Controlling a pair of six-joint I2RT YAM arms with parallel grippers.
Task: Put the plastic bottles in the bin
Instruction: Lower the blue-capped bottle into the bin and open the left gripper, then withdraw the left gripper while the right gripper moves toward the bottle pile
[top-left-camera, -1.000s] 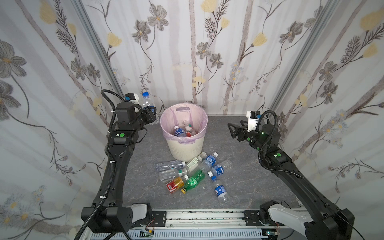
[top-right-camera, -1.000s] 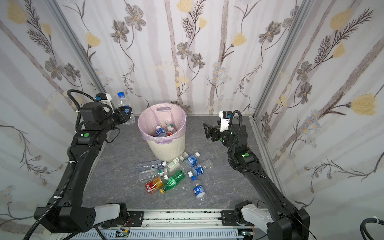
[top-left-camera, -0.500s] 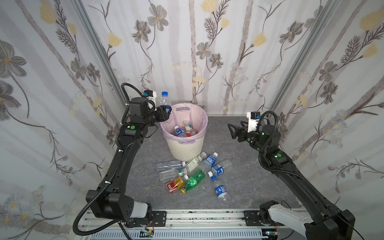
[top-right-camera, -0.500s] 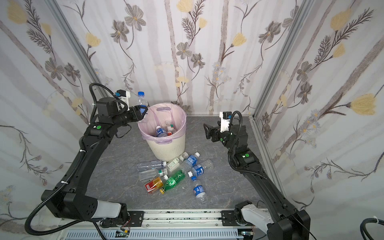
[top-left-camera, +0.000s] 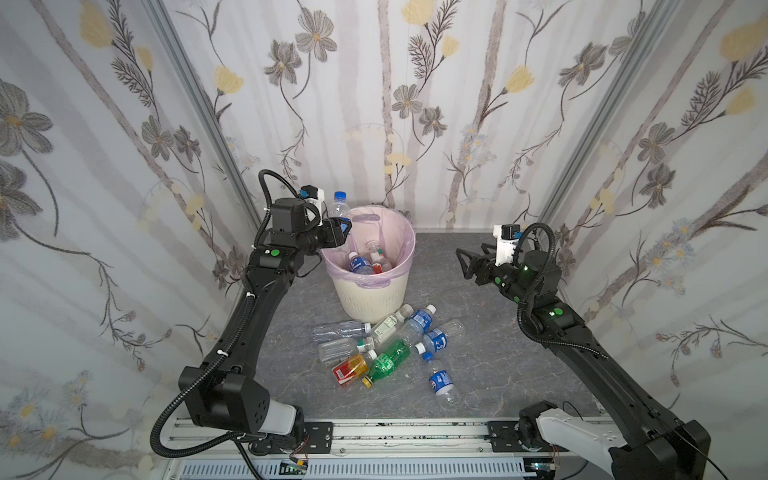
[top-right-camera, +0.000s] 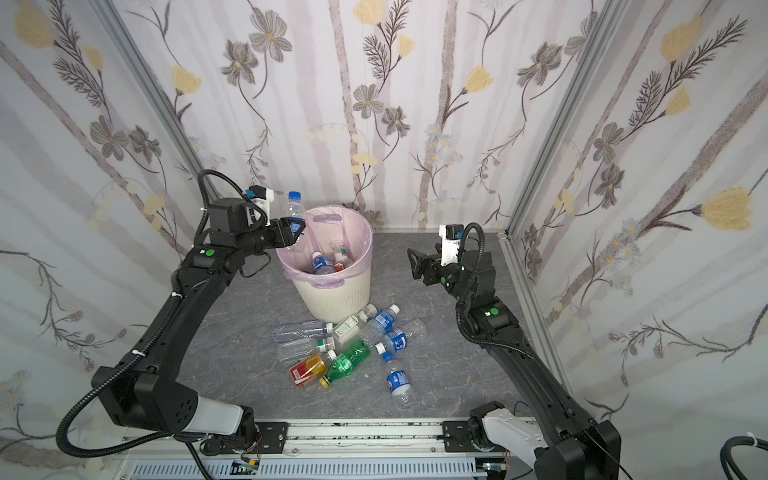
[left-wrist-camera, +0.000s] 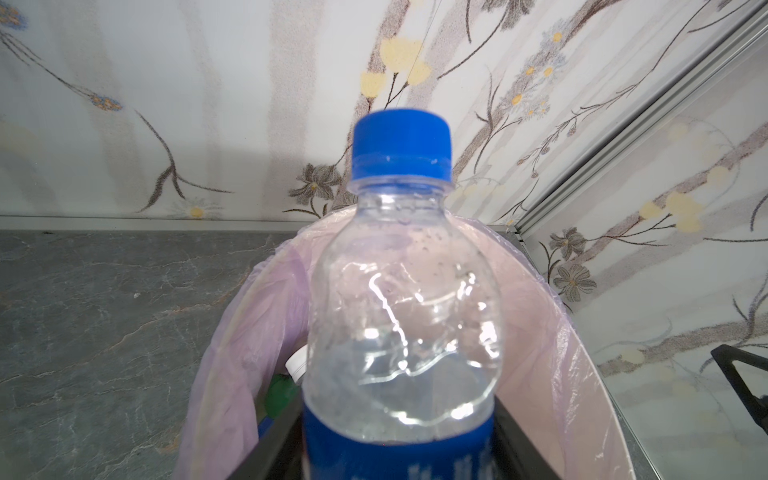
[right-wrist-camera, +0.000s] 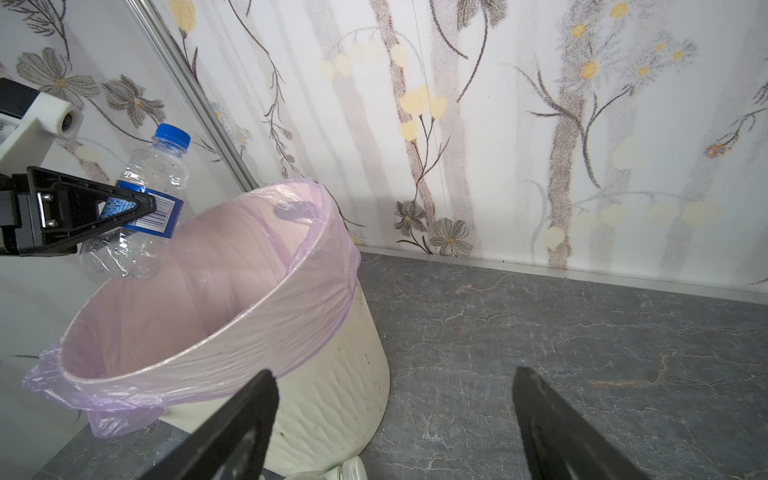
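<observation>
one blue-cap bottle (top-left-camera: 337, 206) upright in left gripper (top-left-camera: 341, 232), jaws clamped on its label, over left rim of bin (top-left-camera: 374, 293). we see right gripper (top-left-camera: 464, 266) spread wide, empty, apart from bin. other bottles (top-left-camera: 386, 362) lie before bin.

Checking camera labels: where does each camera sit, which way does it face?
Both top views: high in front, looking down on both arms, the round cream-white plastic bin and loose plastic bottles.
Left wrist: on the left gripper, facing over the bin's mouth; the gripped clear blue-capped plastic bottle fills it, dark fingers at the edge.
Right wrist: on the open right gripper, facing the bin from its other side; both fingers show.
Shared: both wrist views see the bin and that bottle.
</observation>
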